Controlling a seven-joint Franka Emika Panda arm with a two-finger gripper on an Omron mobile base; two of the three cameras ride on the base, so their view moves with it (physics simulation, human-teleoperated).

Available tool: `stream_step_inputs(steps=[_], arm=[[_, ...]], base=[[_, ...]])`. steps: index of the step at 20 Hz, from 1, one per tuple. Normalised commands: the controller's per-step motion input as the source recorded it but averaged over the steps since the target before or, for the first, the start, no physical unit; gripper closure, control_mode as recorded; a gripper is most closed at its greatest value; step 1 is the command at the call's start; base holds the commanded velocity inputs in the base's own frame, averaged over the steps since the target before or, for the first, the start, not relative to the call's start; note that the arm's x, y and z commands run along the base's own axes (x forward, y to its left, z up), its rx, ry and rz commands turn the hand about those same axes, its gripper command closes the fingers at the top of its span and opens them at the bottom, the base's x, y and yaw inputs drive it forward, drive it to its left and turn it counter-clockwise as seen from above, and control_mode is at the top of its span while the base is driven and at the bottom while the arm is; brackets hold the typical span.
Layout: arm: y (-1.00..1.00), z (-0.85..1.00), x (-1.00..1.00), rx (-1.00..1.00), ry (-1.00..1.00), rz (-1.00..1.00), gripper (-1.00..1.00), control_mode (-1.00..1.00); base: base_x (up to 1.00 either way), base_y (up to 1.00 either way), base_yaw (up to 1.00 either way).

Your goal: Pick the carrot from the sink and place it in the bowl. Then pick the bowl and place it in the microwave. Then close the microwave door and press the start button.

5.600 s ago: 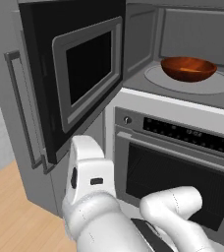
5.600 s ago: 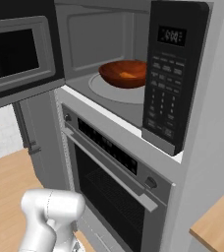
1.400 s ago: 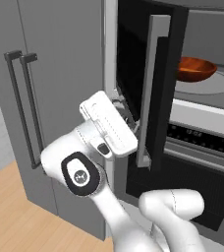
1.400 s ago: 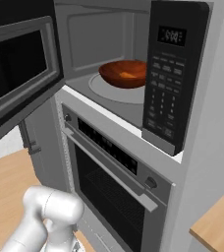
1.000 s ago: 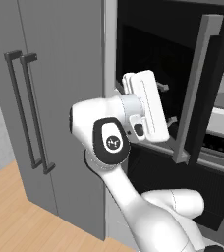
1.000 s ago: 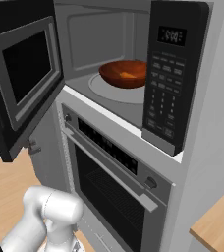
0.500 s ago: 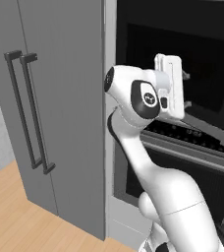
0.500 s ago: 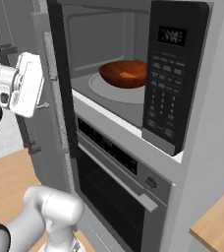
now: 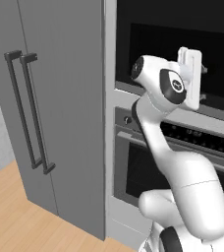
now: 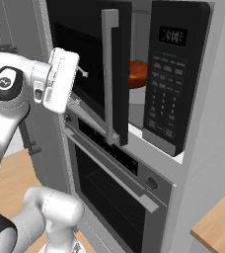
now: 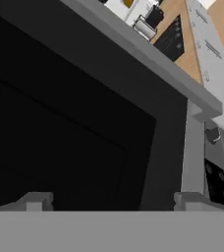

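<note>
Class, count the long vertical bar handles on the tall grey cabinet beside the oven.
2: the left handle and the right handle stand side by side on the tall grey cabinet. Others may be hidden.

The microwave door [image 10: 92, 64] looks glossy black with a matt grey metal handle [image 10: 109, 74]; the bowl [image 10: 138, 73] seems polished wood, though mostly hidden.

Grey fridge [image 9: 60, 123] w/ 2 handles, oven [image 10: 119, 192] beside, wood floor [image 9: 20, 221].
</note>
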Motion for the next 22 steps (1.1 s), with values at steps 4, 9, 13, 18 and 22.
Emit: stream_step_inputs(steps=[4,9,13,18,22], arm=[[-0.78,-0.01,0.35,0.02,0.00,0.00,-1.00,-1.00],[-0.57,-0.13,0.34,0.00,-0.04,0.00,-1.00,-1.00],[-0.42,-0.28,0.31,0.00,-0.06,0.00,-1.00,-1.00],[-0.02,-0.06,-0.65,0.00,-0.06,0.04,-1.00,-1.00],[0.08,0.20,-1.00,0.00,-0.02,0.11,-1.00,-1.00]], base=[[0.00,0.00,0.00],[0.00,0.00,0.00],[0.00,0.00,0.00],[0.00,0.00,0.00],[0.00,0.00,0.00]])
